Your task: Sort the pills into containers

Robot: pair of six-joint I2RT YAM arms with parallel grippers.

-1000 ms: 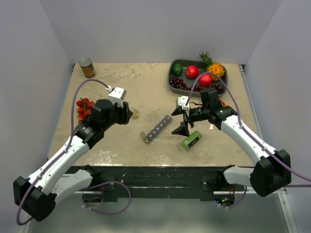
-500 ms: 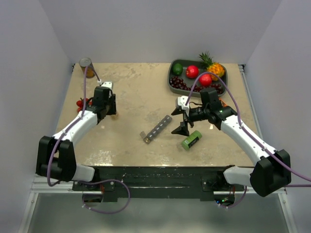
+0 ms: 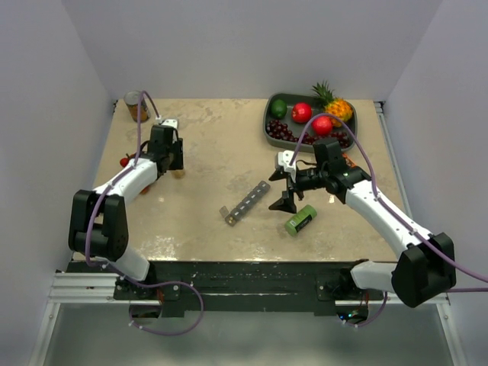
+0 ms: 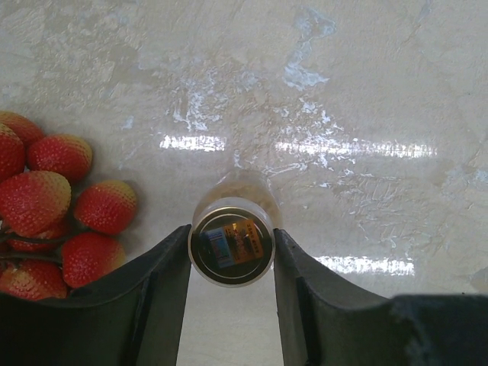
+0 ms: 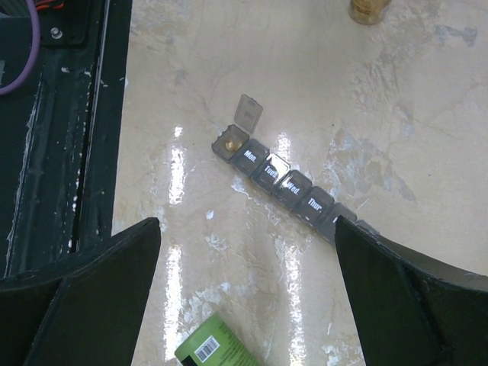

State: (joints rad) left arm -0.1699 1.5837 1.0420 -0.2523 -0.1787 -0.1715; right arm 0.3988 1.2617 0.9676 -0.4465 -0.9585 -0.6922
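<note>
In the left wrist view a small clear bottle (image 4: 231, 245) stands end-on between my left gripper's (image 4: 232, 232) dark fingers (image 4: 169, 263), which press it from both sides. From above, that left gripper (image 3: 169, 156) hovers at the table's back left. The containers, a grey strip of lidded compartments (image 3: 246, 203), lie mid-table. One end lid (image 5: 248, 114) stands up, and a yellowish pill (image 5: 229, 142) rests in that compartment. My right gripper (image 3: 280, 191) hangs wide open just right of the strip (image 5: 284, 183), holding nothing.
A green cylinder (image 3: 300, 219) lies right of the strip, under the right gripper. Red fruits (image 4: 53, 198) cluster beside the left gripper. A dark fruit tray (image 3: 268, 131) sits at the back right and a can (image 3: 136, 107) in the back-left corner.
The left arm has swung from near the table's middle to the back left, carrying the bottle. The right arm has not moved.
</note>
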